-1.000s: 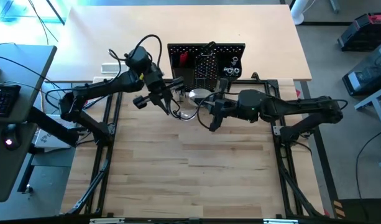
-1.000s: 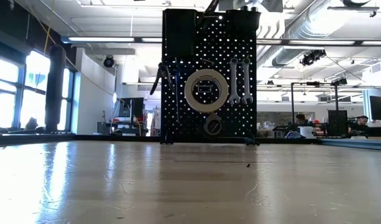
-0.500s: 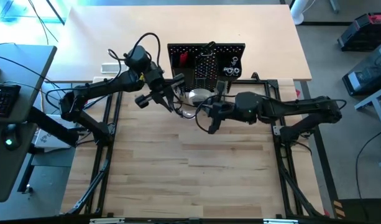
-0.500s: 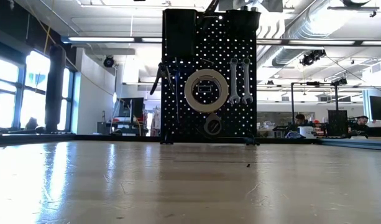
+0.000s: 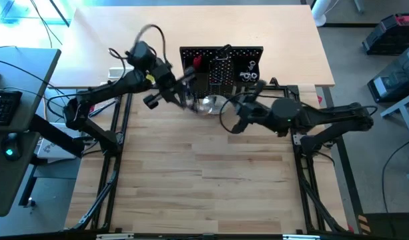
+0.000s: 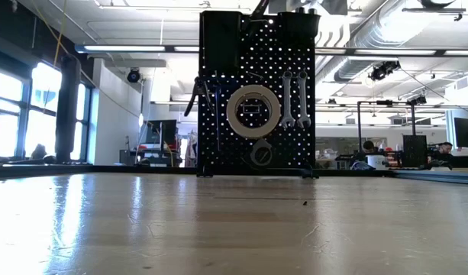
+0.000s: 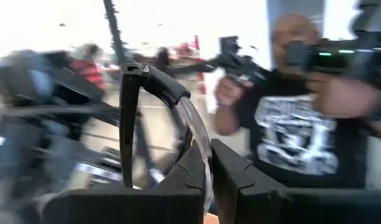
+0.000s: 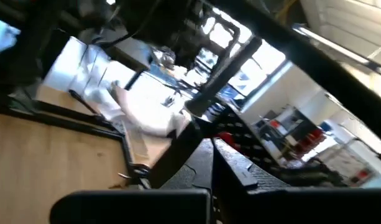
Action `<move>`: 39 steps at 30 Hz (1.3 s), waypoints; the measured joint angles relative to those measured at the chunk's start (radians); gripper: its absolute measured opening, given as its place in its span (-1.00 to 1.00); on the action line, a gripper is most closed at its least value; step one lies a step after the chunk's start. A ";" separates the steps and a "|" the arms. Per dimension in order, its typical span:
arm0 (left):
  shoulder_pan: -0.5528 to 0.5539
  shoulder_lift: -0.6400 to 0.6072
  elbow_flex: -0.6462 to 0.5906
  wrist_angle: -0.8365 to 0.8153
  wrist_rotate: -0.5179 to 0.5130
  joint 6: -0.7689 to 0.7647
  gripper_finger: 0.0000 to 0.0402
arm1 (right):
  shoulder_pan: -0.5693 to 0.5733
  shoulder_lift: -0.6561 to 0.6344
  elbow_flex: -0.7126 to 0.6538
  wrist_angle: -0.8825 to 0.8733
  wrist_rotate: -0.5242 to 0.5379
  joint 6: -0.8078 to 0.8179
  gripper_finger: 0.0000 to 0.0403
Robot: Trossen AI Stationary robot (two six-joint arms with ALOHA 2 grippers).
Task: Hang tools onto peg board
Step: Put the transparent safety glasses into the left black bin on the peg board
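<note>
The peg board [image 6: 256, 92] stands at the worktop's twelve o'clock edge, tape roll [image 6: 253, 111] and wrenches [image 6: 295, 99] already hung. Both pincers are clenched: left pincer on the rim of a clear round plastic thing, right pincer empty as far as shows. A stray swing could knock the board over.

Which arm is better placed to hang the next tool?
Neither has an obvious tool left: the wood shows none. The left gripper is slightly nearer the peg board than the right gripper.
</note>
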 joint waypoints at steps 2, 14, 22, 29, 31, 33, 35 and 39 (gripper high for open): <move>0.027 -0.001 0.041 -0.004 -0.069 -0.016 -1.00 | 0.010 -0.022 0.000 -0.008 0.031 -0.010 -1.00; 0.207 0.173 0.522 -0.531 -0.122 -0.046 -1.00 | 0.017 -0.067 0.000 -0.162 0.070 0.050 -1.00; 0.276 0.345 0.830 -0.576 -0.079 -0.130 -1.00 | 0.004 -0.066 -0.001 -0.317 0.036 0.187 -1.00; 0.332 0.405 0.886 -0.607 -0.063 -0.209 -1.00 | 0.004 -0.066 -0.001 -0.367 0.034 0.228 -1.00; 0.342 0.412 0.886 -0.654 -0.064 -0.196 -1.00 | 0.004 -0.066 -0.001 -0.377 0.021 0.242 -1.00; 0.348 0.414 0.886 -0.723 -0.065 -0.158 -1.00 | 0.004 -0.066 -0.001 -0.390 0.009 0.251 -1.00; 0.349 0.413 0.886 -0.799 -0.065 -0.090 -1.00 | 0.004 -0.066 -0.001 -0.403 0.006 0.263 -1.00; 0.348 0.412 0.886 -0.920 -0.085 0.039 -1.00 | 0.004 -0.066 -0.001 -0.418 0.002 0.273 -1.00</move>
